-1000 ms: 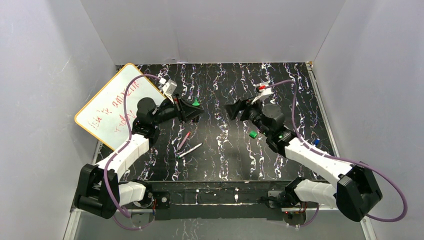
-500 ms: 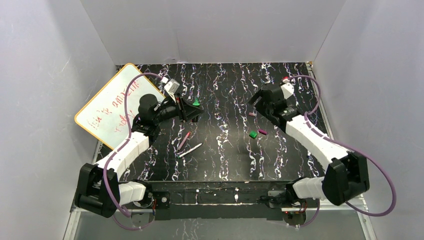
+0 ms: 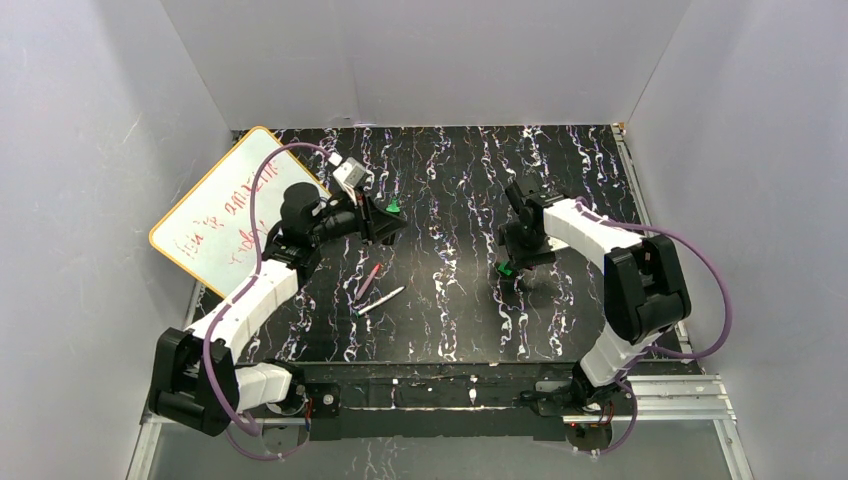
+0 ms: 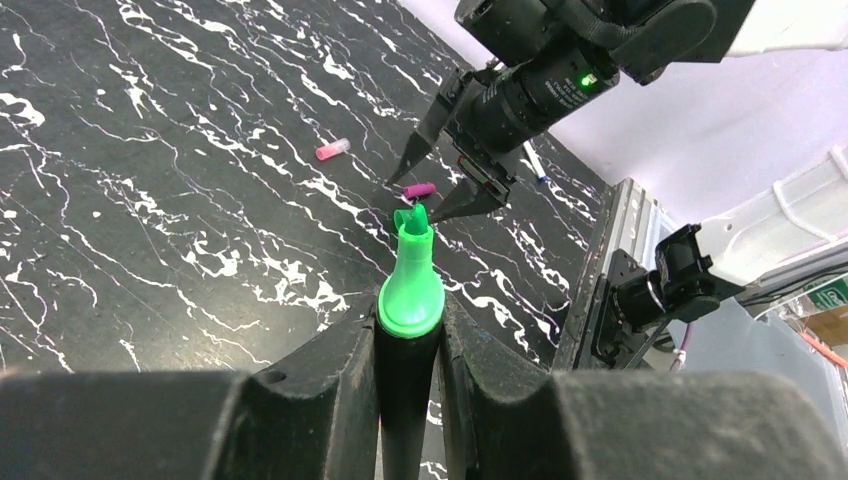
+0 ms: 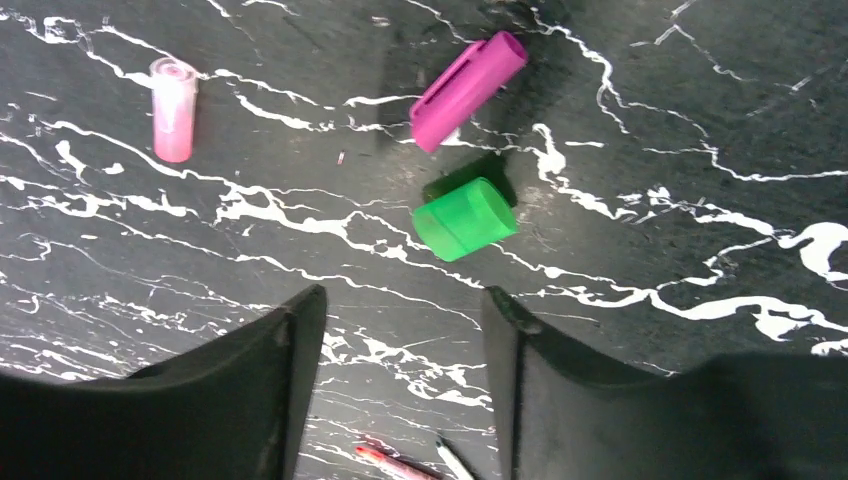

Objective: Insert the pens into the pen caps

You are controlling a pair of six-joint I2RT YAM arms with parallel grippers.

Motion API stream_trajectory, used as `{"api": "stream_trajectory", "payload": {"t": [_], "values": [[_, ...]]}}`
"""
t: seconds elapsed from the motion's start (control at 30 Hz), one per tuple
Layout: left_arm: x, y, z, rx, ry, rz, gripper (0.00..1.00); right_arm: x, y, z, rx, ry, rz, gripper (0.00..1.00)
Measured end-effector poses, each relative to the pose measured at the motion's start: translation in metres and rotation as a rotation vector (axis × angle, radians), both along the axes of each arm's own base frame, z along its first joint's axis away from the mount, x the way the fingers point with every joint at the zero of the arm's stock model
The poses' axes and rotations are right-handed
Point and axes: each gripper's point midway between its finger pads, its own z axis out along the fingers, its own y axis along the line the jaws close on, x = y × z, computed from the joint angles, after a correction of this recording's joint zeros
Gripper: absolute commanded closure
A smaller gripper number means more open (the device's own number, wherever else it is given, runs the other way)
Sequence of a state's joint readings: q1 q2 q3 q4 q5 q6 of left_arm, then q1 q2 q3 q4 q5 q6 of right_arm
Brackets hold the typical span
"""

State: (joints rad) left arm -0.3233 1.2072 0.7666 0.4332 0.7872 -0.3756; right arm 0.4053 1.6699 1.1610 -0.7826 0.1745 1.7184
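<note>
The right gripper [image 5: 400, 300] has dropped, fingers apart, over the green cap [image 5: 465, 218] at its 1 o'clock, ready to grab; the left gripper [image 4: 410, 322] pinches the black pen [image 4: 412, 280].

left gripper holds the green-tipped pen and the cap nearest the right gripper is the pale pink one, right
No: the right wrist view shows the green cap nearest the right gripper. The left gripper does hold the green-tipped pen.

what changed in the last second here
The right pincer swung away from the middle, dropped over the green cap and narrowed, though it stands open and grips nothing. The left pincer stayed shut on the green-tipped marker, held up. The green cap, magenta pen and white pen did not move.
</note>
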Motion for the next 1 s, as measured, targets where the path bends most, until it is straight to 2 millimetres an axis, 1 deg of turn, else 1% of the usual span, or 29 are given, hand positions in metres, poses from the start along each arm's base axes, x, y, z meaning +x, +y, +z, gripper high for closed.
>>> {"api": "stream_trajectory", "payload": {"t": [0.03,0.07,0.1,0.27,0.47,0.57,0.6,0.7,0.8,0.9,1.0], "values": [[-0.001,-0.001,-0.001,0.011,-0.002,-0.002,1.0,-0.004,-0.001,-0.003,0.002,0.018,-0.018,0.17],[-0.001,-0.002,-0.002,0.021,-0.004,-0.004,1.0,-0.005,-0.001,-0.003,0.004,0.021,-0.033,0.12],[-0.003,-0.003,-0.003,0.034,-0.005,-0.008,1.0,-0.003,-0.001,-0.001,0.007,0.013,-0.046,0.1],[-0.01,-0.009,-0.011,0.087,-0.005,-0.027,1.0,0.005,-0.002,0.014,0.012,-0.024,-0.088,0.12],[-0.017,-0.014,-0.018,0.139,-0.011,-0.045,1.0,0.005,-0.001,0.013,0.048,-0.002,-0.134,0.18],[-0.02,-0.016,-0.022,0.168,-0.014,-0.051,1.0,0.003,0.002,0.002,0.071,0.041,-0.155,0.21],[-0.021,-0.017,-0.024,0.179,-0.014,-0.054,1.0,0.0,0.002,-0.005,0.073,0.065,-0.162,0.23],[-0.024,-0.018,-0.028,0.205,-0.016,-0.057,1.0,-0.013,0.001,-0.025,0.072,0.139,-0.176,0.23],[-0.024,-0.017,-0.032,0.219,-0.01,-0.053,1.0,-0.013,-0.005,-0.03,0.07,0.144,-0.192,0.23],[-0.023,-0.016,-0.032,0.221,-0.012,-0.05,1.0,-0.012,-0.02,-0.037,0.058,0.149,-0.228,0.25],[-0.023,-0.016,-0.033,0.224,-0.012,-0.047,1.0,-0.014,-0.026,-0.043,0.057,0.153,-0.242,0.27]]}}
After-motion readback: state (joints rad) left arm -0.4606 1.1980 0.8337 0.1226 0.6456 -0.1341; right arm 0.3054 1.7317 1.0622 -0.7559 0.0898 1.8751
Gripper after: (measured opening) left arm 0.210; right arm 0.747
